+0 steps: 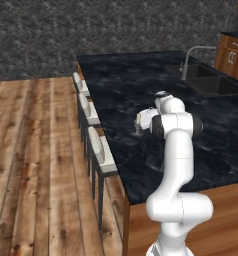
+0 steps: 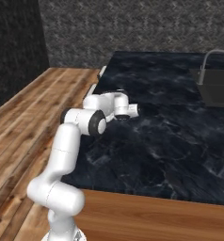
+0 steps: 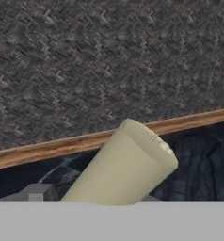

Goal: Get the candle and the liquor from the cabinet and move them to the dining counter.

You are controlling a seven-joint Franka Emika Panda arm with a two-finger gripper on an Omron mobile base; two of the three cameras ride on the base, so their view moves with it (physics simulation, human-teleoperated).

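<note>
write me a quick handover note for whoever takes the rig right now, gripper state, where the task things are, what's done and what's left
Gripper: low over the dining counter near its stool-side edge, at the candle; open or shut cannot be told.
Candle: right at the gripper, over the black marble top; the hand view shows its cream stick close up and tilted across the picture. Whether it already rests on the top is unclear.
Done: candle brought to the dining counter.
Left: confirm the candle stands free, then fetch the liquor from the cabinet.

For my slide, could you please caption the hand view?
Cream candle close up, leaning over the dark marble counter.
</note>
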